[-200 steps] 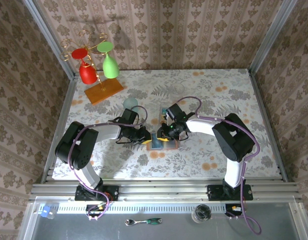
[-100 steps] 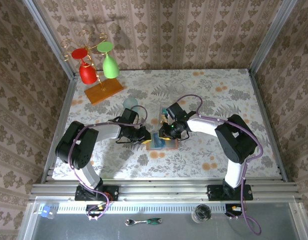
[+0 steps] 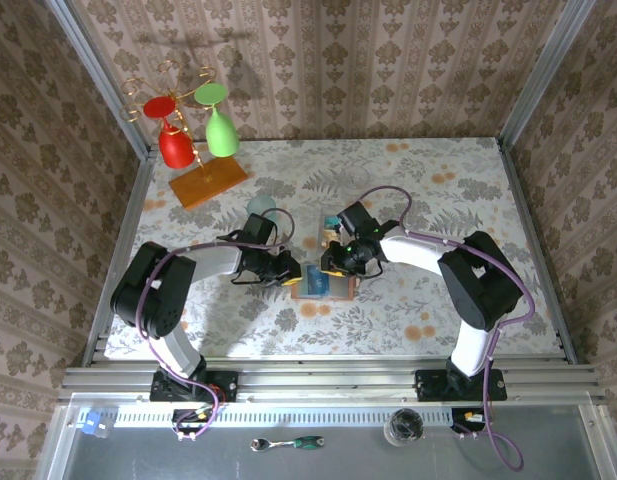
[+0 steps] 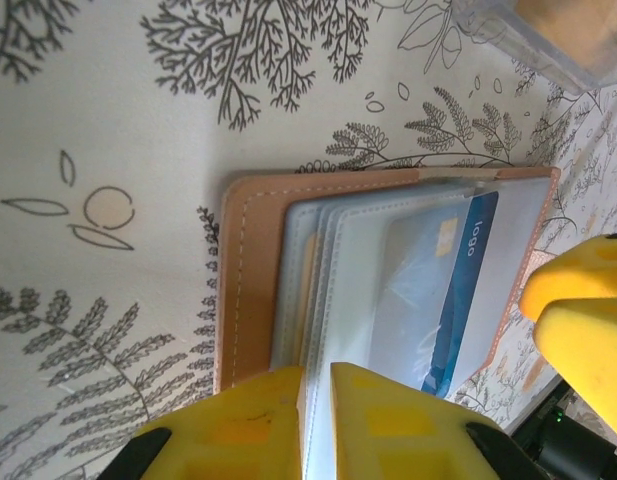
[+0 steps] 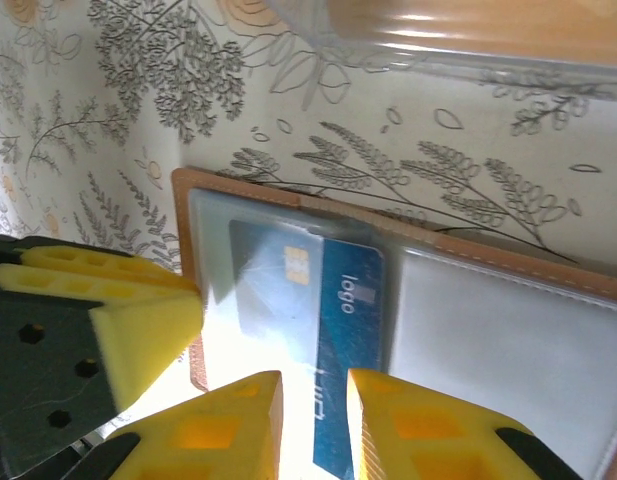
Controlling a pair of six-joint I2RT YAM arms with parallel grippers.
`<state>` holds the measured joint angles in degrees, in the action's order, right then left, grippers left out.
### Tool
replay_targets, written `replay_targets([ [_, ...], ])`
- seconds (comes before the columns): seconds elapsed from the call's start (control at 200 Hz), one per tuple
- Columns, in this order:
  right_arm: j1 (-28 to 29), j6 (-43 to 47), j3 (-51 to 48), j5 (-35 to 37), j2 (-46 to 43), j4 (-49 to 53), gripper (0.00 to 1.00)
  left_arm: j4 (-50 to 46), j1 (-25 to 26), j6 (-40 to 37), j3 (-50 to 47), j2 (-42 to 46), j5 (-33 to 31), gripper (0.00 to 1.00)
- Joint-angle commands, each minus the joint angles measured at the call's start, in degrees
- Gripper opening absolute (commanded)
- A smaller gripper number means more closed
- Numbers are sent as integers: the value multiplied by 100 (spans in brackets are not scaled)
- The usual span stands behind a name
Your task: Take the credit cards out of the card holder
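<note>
The card holder (image 3: pixel 323 284) lies open, with a blue credit card (image 5: pixel 328 330) in its clear pocket. The left gripper (image 4: pixel 316 378) is at the holder's brown edge, fingers almost together. The right gripper (image 5: pixel 315 388) is over the card's end, its gap narrow.

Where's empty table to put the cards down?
The far right corner of the table, past the right arm, is bare. So is the near strip between the arm bases. Crowded mid-table around the holder, box and cup.
</note>
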<state>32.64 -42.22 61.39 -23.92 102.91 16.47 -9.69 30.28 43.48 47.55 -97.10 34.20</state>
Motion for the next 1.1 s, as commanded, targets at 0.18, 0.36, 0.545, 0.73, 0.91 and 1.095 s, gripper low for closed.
replay_targets([
  [0.18,-90,-137,-240,-62,-169,-120,24,-349,184,-151,467,212,-30,14],
  [0.36,-118,-179,-302,-110,-142,-177,24,-305,328,-131,572,-56,-40,10],
  [0.545,-129,-232,-333,-203,-104,-279,24,-295,327,-160,497,-198,-128,5],
  [0.73,-135,-234,-335,-265,-6,-328,24,-282,325,-192,409,-323,-163,4],
  [0.91,-135,-245,-335,-298,80,-382,24,-348,320,-203,352,-345,-230,2],
  [1.095,-135,-262,-347,-357,181,-419,24,-375,302,-210,293,-353,-261,0],
])
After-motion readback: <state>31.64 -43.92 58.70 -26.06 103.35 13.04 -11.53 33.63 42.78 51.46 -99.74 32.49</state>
